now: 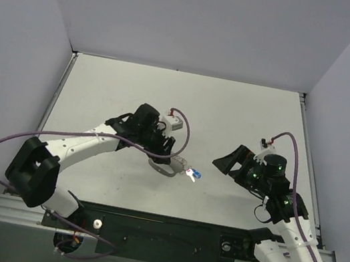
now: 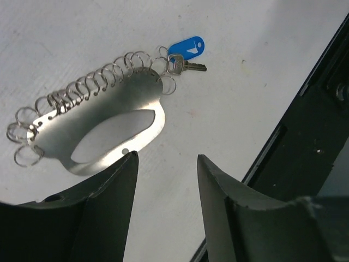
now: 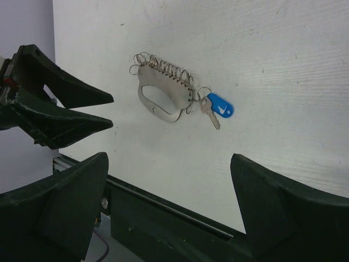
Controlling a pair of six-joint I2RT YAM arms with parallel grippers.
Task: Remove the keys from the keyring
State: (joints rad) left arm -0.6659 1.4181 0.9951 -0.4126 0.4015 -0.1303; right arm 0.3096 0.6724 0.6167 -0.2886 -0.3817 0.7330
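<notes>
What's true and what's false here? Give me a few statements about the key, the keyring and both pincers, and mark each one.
1. The key is attached to one end of the keyring. True.
2. The left pincer is clamped on the keyring. False: its jaws stand open with nothing between them.
3. The key carries a red tag. False: the tag is blue.
4. The right pincer is open, holds nothing and is clear of the keyring. True.

The white table point(image 1: 135, 90) carries the keyring point(image 2: 103, 125) just ahead of the left gripper point(image 2: 168, 158), its blue-tagged key point(image 2: 180, 64) lying farther out.
</notes>
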